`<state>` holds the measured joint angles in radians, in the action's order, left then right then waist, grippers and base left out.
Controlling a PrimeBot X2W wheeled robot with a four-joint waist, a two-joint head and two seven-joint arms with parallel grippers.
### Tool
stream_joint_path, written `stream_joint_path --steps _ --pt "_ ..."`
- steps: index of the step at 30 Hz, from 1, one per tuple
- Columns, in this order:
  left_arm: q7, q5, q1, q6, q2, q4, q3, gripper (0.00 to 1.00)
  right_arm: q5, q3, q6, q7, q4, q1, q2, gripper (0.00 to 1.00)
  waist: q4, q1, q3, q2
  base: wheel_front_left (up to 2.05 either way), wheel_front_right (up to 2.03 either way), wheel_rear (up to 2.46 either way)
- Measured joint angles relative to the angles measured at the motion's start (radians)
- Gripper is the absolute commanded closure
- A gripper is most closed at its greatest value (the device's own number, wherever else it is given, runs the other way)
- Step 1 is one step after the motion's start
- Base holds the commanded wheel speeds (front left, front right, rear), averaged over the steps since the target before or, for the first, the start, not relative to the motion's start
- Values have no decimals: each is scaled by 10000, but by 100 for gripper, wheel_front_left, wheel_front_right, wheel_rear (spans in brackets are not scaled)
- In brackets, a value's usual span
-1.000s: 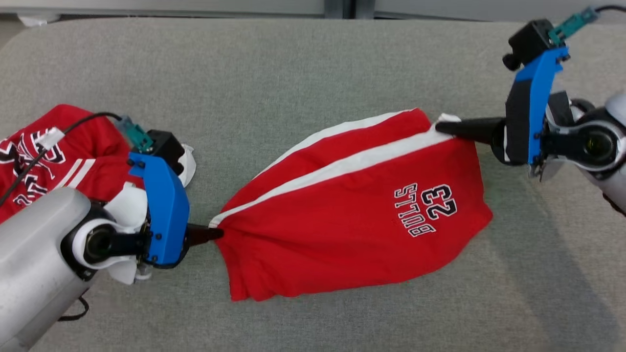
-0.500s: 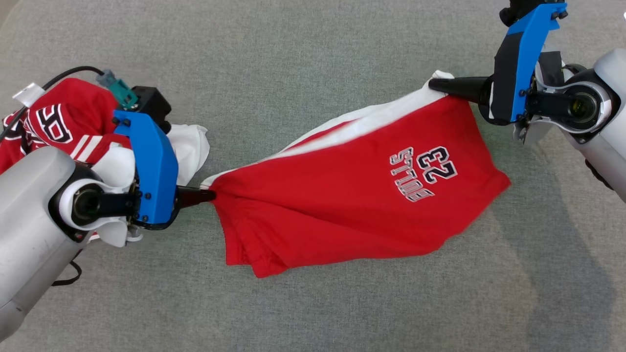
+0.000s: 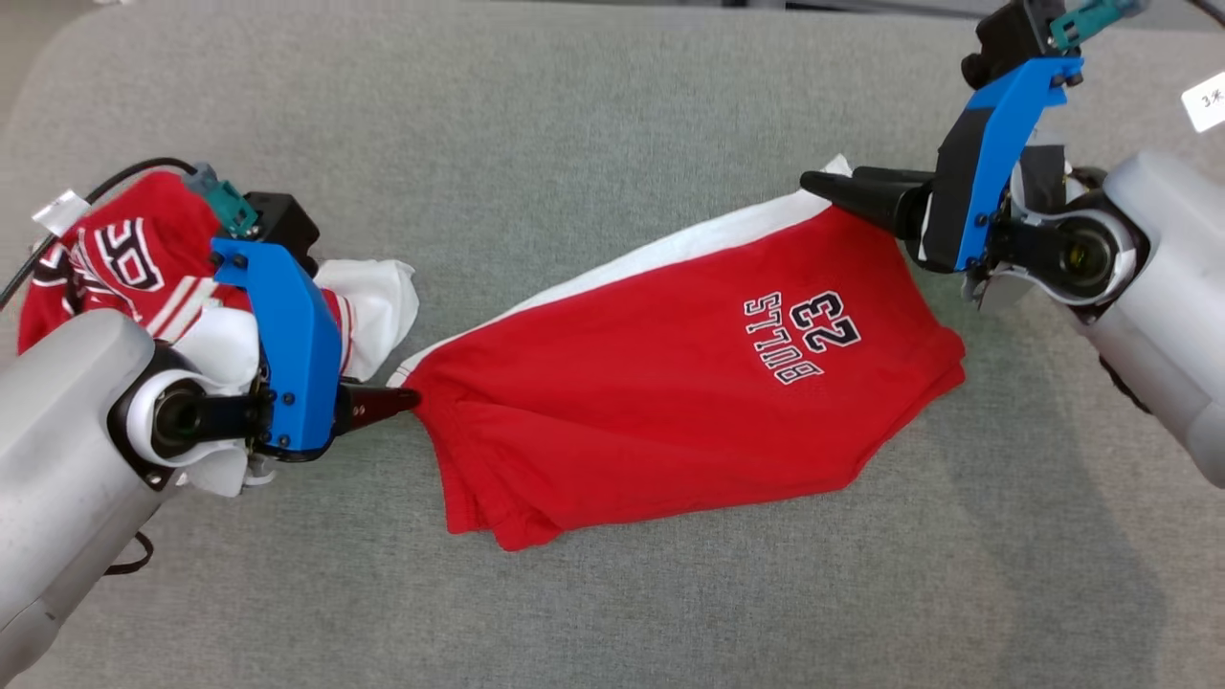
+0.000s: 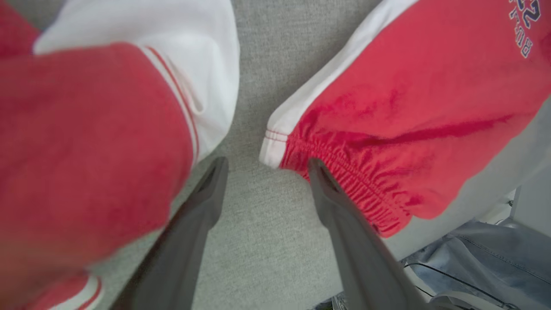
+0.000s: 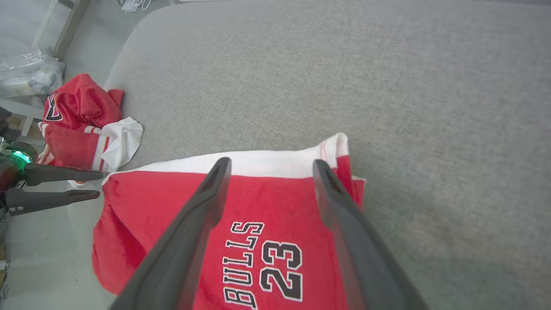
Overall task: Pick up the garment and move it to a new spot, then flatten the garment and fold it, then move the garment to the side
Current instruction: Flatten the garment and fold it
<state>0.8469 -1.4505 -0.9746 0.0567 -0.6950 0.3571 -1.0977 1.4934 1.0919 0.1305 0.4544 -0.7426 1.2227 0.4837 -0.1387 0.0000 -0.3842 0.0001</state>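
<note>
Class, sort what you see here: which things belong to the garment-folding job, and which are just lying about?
Part of the job:
red shorts
left claw
right claw
grey cushion under them

Lying about:
crumpled jersey
white label
denim cloth
</note>
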Motion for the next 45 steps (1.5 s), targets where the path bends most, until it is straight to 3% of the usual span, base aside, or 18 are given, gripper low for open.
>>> stream_joint_path --steps 5,10,11,12,14,17,22,28,34,38,39,40,41,45 --pt "-464 414 213 81 -309 -42 -104 0 -211 8 0 -1229 242 -462 33 0 -85 -1 701 0 0 0 0" --pt "-2416 1852 430 48 -794 -320 -94 0 -729 115 0 -3091 107 -1203 314 0 -107 -3 1411 -3 0 0 0" --pt "-2416 1852 430 48 -794 -320 -94 0 -729 115 0 -3091 107 -1203 314 0 -107 -3 1411 -3 0 0 0" --pt "-3643 2550 662 -174 -882 -464 -35 0 -709 119 0 -3561 -232 -1562 351 0 -126 -3 1621 -4 0 0 0" --pt "-5152 3170 906 -510 -853 -650 211 0 -667 173 0 -3745 -579 -1852 324 0 -174 -3 1723 -4 0 0 0" --pt "-7354 3733 1413 -1348 -633 -863 665 0 -506 240 2 -3754 -1104 -2196 265 0 -347 -1 1759 -3 0 0 0" --pt "-9969 4132 2586 -2525 -36 -1338 1166 0 -433 451 0 -3488 -1942 -2467 226 0 -749 -1 1768 -3 0 0 0" --pt "-10928 4080 3535 -2943 688 -1820 1563 0 -301 581 2 -2953 -2594 -2712 270 0 -1257 -1 1751 -3 0 0 0" --pt "-11070 4272 4552 -3007 1498 -2142 2301 0 142 685 2 -1444 -3229 -2945 182 0 -1800 -1 1780 -3 0 0 0" --pt "-11083 4930 5191 -2784 2111 -2173 3219 0 347 660 -4 -871 -3208 -2965 211 0 -2037 -1 1790 -3 0 0 0" --pt "-11085 5158 5622 -2591 2447 -2067 3578 0 397 681 -13 -623 -3080 -2976 205 51 -2101 -1 1827 -3 0 0 0" --pt "-11085 5298 5796 -2493 2608 -2010 3754 0 391 708 -13 -608 -3020 -2992 196 65 -2116 -1 1860 -3 0 0 0" --pt "-11083 5446 5927 -2408 2757 -1944 3891 0 389 729 -13 -619 -2982 -3009 171 100 -2124 0 1904 -1 0 0 0" --pt "-11085 5783 6332 -2159 3116 -1674 4245 0 288 782 -10 -961 -2930 -3110 -17 100 -2085 0 2082 1 0 0 0"
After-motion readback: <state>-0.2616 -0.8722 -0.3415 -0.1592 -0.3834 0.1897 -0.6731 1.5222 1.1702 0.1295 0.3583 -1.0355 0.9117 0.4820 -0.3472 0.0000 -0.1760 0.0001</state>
